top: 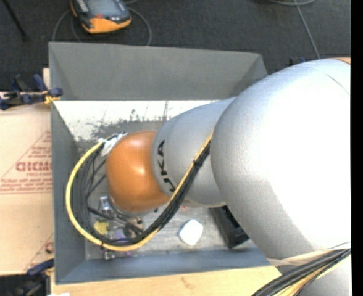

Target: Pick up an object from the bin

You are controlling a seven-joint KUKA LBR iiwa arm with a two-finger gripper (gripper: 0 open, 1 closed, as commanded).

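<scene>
Gripper (115,222) sits low in the bin's (157,73) lower left, probably to grab; grip state unclear; white block (191,232) near.

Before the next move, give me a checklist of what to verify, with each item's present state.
1. Gripper is down inside the bin, near its lower-left corner in the camera view: ok.
2. Gripper holds a thing: cannot tell; the orange wrist cover hides much of it.
3. What lies under the gripper: cannot tell; small yellow and purple bits show beside it.
4. White block lies on the bin floor to the gripper's right, apart from it: ok.
5. Black oblong thing is clear of the arm: not ok; the arm covers part of it.
6. Yellow cable is clear of the bin's left wall: cannot tell; it loops close.
</scene>
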